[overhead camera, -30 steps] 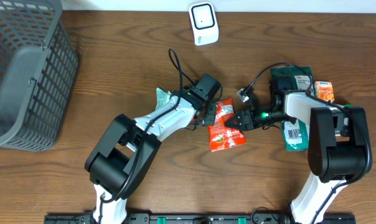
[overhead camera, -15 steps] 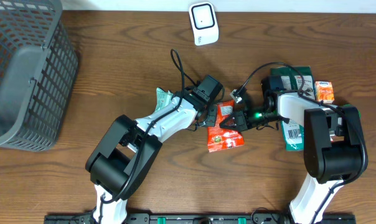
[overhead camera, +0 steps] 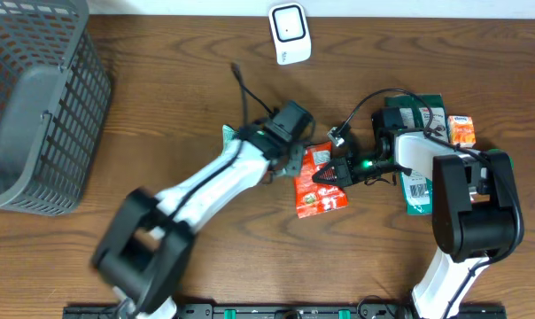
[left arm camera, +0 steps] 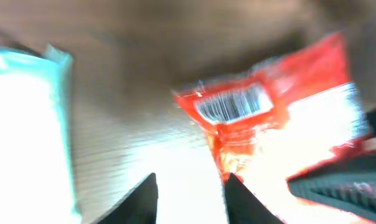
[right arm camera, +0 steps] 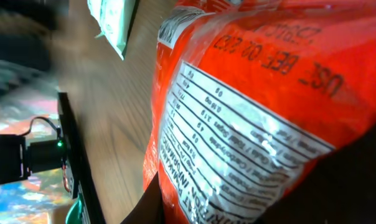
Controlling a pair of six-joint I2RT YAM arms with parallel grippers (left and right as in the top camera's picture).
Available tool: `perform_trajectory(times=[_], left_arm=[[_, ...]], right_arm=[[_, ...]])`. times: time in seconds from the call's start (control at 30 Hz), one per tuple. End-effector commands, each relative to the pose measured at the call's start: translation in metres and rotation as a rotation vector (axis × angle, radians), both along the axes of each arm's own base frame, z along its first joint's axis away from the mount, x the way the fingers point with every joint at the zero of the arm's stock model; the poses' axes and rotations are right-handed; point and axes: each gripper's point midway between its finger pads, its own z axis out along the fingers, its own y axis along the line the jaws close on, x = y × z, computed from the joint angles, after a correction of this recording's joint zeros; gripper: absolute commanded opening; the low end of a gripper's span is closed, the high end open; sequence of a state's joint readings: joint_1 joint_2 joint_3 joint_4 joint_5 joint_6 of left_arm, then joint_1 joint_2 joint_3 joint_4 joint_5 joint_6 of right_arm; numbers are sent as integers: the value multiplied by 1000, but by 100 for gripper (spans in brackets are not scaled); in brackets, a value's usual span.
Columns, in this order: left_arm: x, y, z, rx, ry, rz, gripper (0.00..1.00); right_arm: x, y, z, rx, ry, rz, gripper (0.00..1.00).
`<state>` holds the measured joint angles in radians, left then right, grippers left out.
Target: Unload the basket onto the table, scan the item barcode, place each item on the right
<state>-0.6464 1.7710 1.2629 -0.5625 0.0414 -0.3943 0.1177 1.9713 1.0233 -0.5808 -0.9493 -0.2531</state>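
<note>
A red snack packet (overhead camera: 321, 183) lies on the wooden table, right of centre. In the left wrist view its barcode (left arm camera: 231, 104) faces up on the upper end. My right gripper (overhead camera: 330, 175) is shut on the packet's right edge. The packet's nutrition label (right arm camera: 238, 155) fills the right wrist view between the two dark fingers (right arm camera: 152, 202). My left gripper (overhead camera: 291, 158) sits just off the packet's left edge. It (left arm camera: 191, 182) is open with only bright table between the fingertips. The white scanner (overhead camera: 288, 33) stands at the back edge of the table.
A grey basket (overhead camera: 37, 106) fills the far left. A teal-and-white packet (overhead camera: 231, 137) lies under the left arm and shows at the left of the left wrist view (left arm camera: 26, 124). A dark green packet (overhead camera: 418, 190) and a small orange item (overhead camera: 461, 130) lie at the right.
My left gripper has opened and let go of the red packet, and its arm is blurred in motion. My right gripper has shut on the packet's right edge.
</note>
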Motion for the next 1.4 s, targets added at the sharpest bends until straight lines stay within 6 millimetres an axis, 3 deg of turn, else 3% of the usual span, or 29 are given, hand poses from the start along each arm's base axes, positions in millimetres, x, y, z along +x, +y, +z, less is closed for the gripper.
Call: perform_trajectory(times=[0.0,0.13,0.27,0.4,0.53,0.7,0.73,0.83,0.93,1.03,1.37], left_arm=[[19,34,58,-9,-143,97,46],[27,81,99,-33,-213,210,57],[32,127,121,-44,-247,329,62],[34,170,125,-26,-241,439,69],[35,204,116,3,-207,526,72],[38,230,112,15,-196,595,78],[37,235,112,19,-192,609,84],[31,241,108,31,-165,623,87],[31,241,107,32,-161,623,87],[31,241,107,32,-161,623,88],[31,241,107,32,-161,623,88]], right_arm=[[3,-3,19,-63,-85,11,1],[7,-17,39,-193,-173,-15,1],[10,-21,66,-257,-254,-47,1],[3,-14,93,-289,-330,-14,1],[-15,5,112,-284,-407,143,1],[-27,20,106,-410,-513,309,1],[-27,20,101,-471,-540,334,1],[-26,23,99,-557,-573,346,1],[-21,23,110,-600,-561,291,1],[-13,23,140,-605,-583,269,1],[21,2,298,-720,-722,55,1]])
